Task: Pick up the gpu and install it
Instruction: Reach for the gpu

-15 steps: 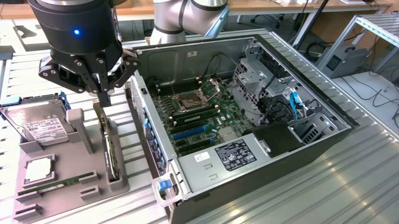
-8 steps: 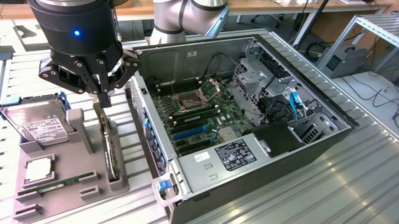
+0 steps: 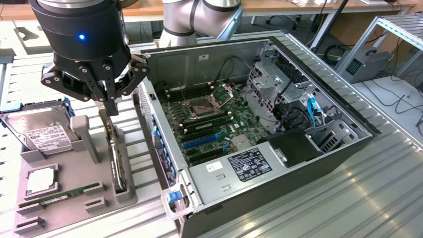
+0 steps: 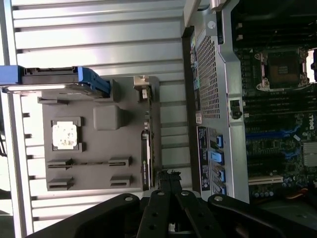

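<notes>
Black gripper [image 3: 111,106] pinched together, near gpu [image 3: 118,158] upright in grey tray [image 3: 66,173]

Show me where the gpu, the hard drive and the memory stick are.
gpu [image 3: 118,159], exterior view, top edge of the card.
hard drive [image 3: 43,135], exterior view, its white label.
memory stick [image 3: 61,195], exterior view, middle of the strip.

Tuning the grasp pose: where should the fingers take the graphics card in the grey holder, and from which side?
Probably the upper long edge, from straight above, pinching across its thin body. The graphics card stands on edge in a slot of the holder, and the computer case crowds one flank.
</notes>
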Robot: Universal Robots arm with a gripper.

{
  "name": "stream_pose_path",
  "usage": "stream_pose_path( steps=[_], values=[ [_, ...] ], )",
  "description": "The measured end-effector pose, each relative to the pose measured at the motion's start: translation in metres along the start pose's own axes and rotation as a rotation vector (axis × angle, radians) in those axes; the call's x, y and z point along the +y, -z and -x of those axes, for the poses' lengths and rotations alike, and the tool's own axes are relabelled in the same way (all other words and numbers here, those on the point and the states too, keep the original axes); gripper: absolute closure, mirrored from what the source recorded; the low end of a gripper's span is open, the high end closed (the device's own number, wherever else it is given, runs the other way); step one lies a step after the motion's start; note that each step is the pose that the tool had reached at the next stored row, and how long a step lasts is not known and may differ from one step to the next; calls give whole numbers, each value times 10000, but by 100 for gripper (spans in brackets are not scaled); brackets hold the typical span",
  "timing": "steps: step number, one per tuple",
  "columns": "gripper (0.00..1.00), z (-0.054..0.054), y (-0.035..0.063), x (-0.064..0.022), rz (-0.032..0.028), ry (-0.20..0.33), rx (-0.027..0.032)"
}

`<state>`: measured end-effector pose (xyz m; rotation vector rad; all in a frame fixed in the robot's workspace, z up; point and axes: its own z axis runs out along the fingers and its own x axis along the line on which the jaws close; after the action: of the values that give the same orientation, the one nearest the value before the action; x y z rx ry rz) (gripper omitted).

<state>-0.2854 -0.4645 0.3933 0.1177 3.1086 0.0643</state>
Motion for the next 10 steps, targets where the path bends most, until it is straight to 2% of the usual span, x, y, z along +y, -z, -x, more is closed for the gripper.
stream_pose_path(
  steps=[10],
  values=[
    [89, 2, 1, -32, -1, 0, 0]
  ],
)
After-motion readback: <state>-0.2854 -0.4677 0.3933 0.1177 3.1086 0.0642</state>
